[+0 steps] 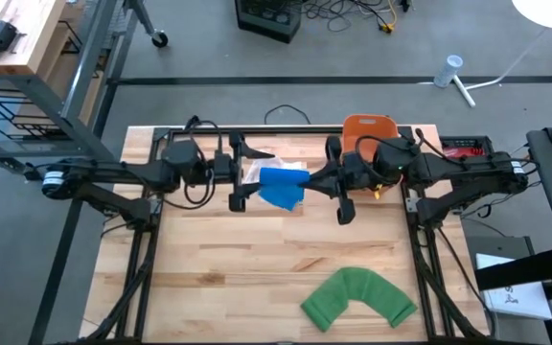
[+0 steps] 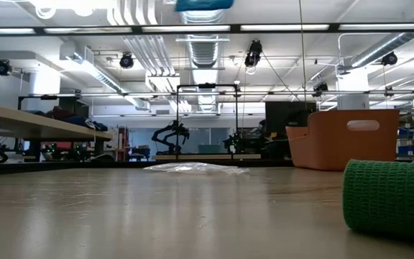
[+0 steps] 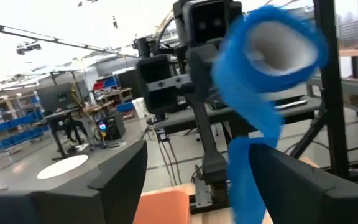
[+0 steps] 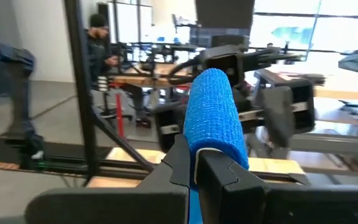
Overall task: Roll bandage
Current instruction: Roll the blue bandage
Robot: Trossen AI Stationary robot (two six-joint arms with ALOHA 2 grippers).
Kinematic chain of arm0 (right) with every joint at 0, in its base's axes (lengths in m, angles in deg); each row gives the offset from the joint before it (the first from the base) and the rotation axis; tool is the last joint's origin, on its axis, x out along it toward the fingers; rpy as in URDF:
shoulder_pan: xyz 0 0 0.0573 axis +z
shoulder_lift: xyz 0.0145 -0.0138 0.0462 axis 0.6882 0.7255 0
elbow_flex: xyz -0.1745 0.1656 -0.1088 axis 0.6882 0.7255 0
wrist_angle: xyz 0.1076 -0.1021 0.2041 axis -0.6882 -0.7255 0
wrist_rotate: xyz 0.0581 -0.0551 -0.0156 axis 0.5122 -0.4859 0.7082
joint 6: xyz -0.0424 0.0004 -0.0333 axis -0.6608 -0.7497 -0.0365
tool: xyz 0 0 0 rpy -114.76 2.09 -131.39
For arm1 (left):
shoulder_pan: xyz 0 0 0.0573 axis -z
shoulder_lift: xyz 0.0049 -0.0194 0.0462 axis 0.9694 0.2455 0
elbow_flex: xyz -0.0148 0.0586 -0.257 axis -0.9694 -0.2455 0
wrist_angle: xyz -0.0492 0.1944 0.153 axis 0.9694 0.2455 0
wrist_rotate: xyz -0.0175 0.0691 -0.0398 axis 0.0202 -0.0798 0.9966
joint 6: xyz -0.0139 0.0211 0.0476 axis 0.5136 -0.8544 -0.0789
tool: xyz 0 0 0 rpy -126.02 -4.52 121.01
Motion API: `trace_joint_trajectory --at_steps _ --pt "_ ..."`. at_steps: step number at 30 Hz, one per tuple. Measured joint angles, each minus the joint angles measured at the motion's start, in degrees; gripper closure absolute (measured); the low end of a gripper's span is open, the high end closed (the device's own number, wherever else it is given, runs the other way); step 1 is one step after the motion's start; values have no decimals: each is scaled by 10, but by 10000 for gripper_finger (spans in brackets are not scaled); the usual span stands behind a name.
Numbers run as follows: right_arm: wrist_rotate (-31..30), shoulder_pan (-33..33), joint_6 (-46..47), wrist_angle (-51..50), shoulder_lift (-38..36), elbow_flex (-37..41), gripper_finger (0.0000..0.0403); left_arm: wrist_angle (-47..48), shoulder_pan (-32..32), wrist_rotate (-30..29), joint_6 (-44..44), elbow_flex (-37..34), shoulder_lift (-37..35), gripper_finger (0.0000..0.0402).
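Observation:
A blue bandage, partly wound into a hollow roll, hangs in the air over the middle of the table's far half. A loose tail hangs down from it. My right gripper is shut on the roll and reaches in from the table's right. My left gripper is open on the roll's left, facing its hollow end. The tail hangs between its fingers, and I cannot tell whether it touches either. A green bandage lies bent on the table at the near right. My right gripper pinches the blue roll between its two fingers at the end nearest its arm. The fingers themselves hide the exact spot. They come in level from the table's right and lie along the roll. The roll is lifted clear of the table, its tail hanging slack.
An orange bin stands at the far edge behind my right arm. A clear plastic wrapper lies on the table under the blue bandage. The near left of the wooden table is bare.

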Motion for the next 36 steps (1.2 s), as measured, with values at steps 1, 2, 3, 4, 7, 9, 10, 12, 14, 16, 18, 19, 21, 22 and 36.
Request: trace_joint_trajectory --at_steps 1,2,3,4,7,9,10,12,14,16,18,19,21,22,36 --pt "-7 0 -4 -1 0 0 403 4 1 2 0 2 3 127" --pt "-13 0 -7 -2 0 0 403 12 1 2 0 5 5 127" --pt "-21 0 -10 -5 0 0 403 23 1 2 0 7 5 127" --pt "-30 -1 -15 -12 0 -1 403 37 1 2 0 8 5 127" --pt "-38 -1 -25 -31 0 -9 403 78 1 2 0 11 0 132" --pt "-38 -1 -28 -36 0 -15 403 85 1 2 15 12 -2 136" --pt "-38 -1 -33 -40 0 -18 403 85 1 2 33 13 -3 137" --pt "-38 0 -45 -49 -1 -21 403 85 1 2 62 13 -4 138" --pt "-38 0 -59 -50 0 -22 403 85 1 2 68 13 -2 135" --pt "-37 0 -73 -50 0 -23 403 86 1 2 69 13 3 131" --pt "-33 0 -84 -50 0 -23 403 79 1 2 69 13 11 128" --pt "-32 0 -87 -50 0 -23 403 69 1 2 69 13 17 127" --pt "-32 0 -94 -50 0 -23 403 57 1 2 71 13 28 128" --pt "-32 0 -95 -49 0 -23 403 55 1 2 71 13 34 132" --pt "-32 0 -103 -42 -4 -23 403 108 1 -9 80 13 63 382"
